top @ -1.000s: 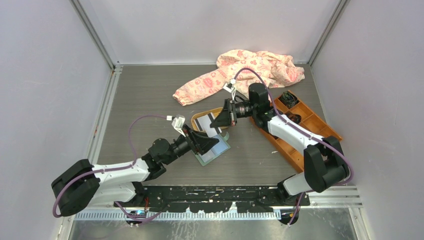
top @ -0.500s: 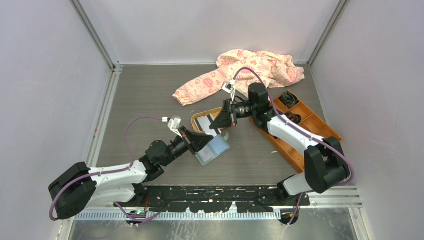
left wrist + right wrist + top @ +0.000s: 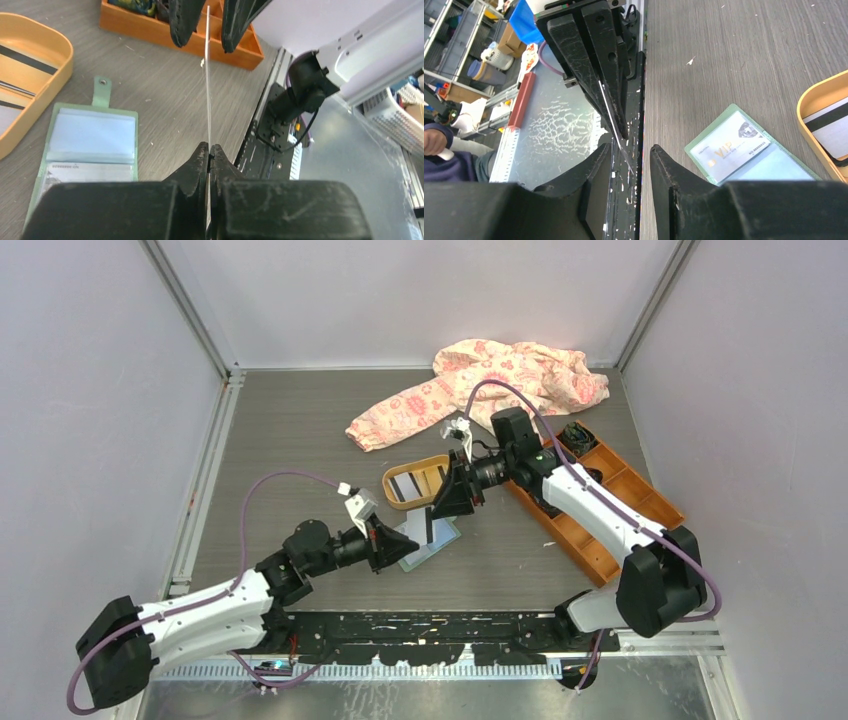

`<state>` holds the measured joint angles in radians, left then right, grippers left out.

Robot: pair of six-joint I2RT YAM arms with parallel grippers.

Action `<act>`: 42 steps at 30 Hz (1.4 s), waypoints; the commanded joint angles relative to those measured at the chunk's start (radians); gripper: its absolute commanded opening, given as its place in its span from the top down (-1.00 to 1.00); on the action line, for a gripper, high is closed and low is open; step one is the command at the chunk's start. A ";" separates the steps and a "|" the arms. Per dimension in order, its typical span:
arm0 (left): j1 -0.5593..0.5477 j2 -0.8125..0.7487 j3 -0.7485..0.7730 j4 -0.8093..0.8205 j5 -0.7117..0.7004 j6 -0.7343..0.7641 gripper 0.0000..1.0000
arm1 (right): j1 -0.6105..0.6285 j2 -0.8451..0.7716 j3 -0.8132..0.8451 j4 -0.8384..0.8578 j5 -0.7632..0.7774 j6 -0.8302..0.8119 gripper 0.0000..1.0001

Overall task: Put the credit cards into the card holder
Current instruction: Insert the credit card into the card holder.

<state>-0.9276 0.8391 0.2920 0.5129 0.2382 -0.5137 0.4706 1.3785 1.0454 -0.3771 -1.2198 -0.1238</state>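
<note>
Card [image 3: 208, 75], edge-up, is pinched in the left gripper [image 3: 209, 150]. Its long axis runs to the right gripper [image 3: 207, 22], whose jaws stand apart around its far end. Holder [image 3: 90, 145] lies open on the tabletop [image 3: 165, 90], near the front edge, just beneath the left gripper.

You are working in a robotics lab cell. Plain pale walls [image 3: 90, 390] on aluminium posts [image 3: 190, 310] box in the grey tabletop [image 3: 290, 430] at 9, 12 and 3 o'clock. A black perforated mounting rail [image 3: 420, 625] runs along 6 o'clock. Past it, the right wrist view shows grey storage crates [image 3: 454, 30], a blue bin [image 3: 526, 15] and a person's dark sleeve [image 3: 444, 150].
</note>
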 commanded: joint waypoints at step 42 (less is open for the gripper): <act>0.018 0.032 0.056 -0.036 0.062 0.012 0.86 | 0.050 -0.046 0.030 -0.175 -0.053 -0.261 0.98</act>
<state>-0.9150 0.8879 0.3393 0.4774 0.3592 -0.4950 0.5175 1.3415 1.0431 -0.5228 -1.2758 -0.3614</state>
